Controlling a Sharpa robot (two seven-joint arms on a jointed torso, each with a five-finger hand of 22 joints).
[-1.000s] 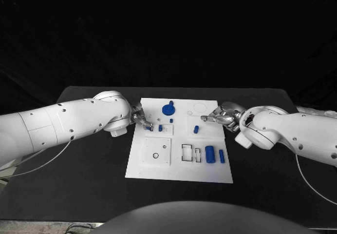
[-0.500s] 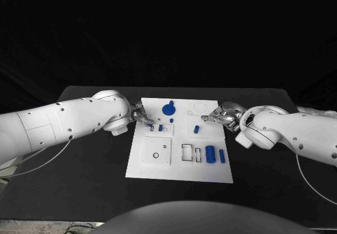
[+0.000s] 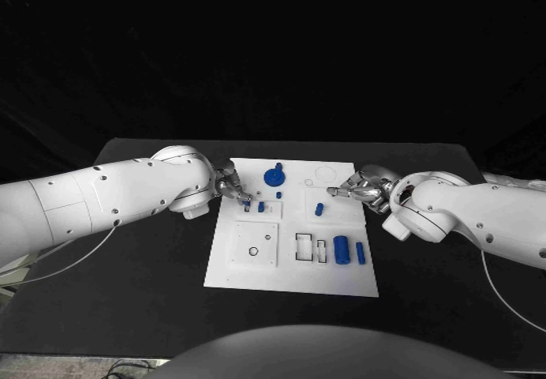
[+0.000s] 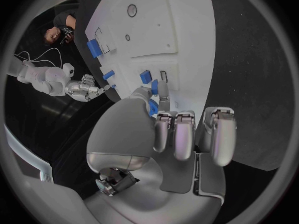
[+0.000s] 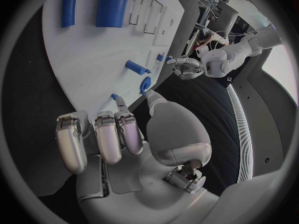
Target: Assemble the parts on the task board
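Black table [image 3: 136, 268] carrying the white board [image 3: 290, 268] at its middle, with blue pieces [image 3: 342, 250] lying near the board's right edge. Left hand [image 3: 231, 192] reaching over the left edge, pinching a small blue piece [image 4: 153, 106]. Right hand [image 3: 355, 189] hovering at the right edge, fingers curled, holding nothing.

A black table [image 3: 136, 300] stands in front of a backdrop of dark, loosely folded cloth [image 3: 273, 71] that closes off everything behind it. The table's top is matte and flat, with a straight far edge and corners that show against the cloth. Past its near left corner lies a strip of pale floor [image 3: 69, 365], where a dark cable [image 3: 125, 366] rests.
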